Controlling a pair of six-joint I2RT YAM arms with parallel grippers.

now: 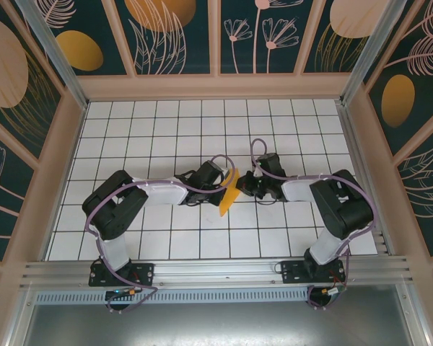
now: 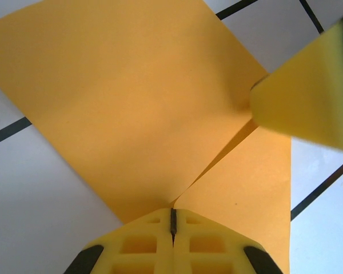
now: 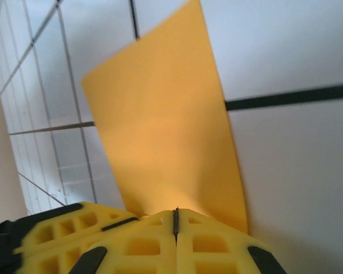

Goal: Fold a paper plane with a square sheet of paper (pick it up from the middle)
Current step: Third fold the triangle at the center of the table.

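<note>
The square sheet of paper [image 1: 227,200] is orange-yellow and hangs lifted off the table mid-table, between both arms. My left gripper [image 1: 229,182] is shut on the sheet; in the left wrist view its jaws [image 2: 173,212] pinch the sheet [image 2: 131,103] where two flaps meet along a crease. My right gripper [image 1: 239,186] is shut on the sheet too, and its fingers [image 2: 308,97] press the paper at the upper right of that view. In the right wrist view the sheet [image 3: 166,131] rises from the closed right gripper [image 3: 175,212], with the left gripper's fingers [image 3: 68,228] alongside. The paper plane is not finished yet.
The white grid-tiled table [image 1: 166,130] is boxed in by wooden walls with dark leafy wallpaper [image 1: 173,29]. An aluminium rail [image 1: 216,270] carrying both arm bases runs along the near edge. Both arms reach inward and meet at mid-table.
</note>
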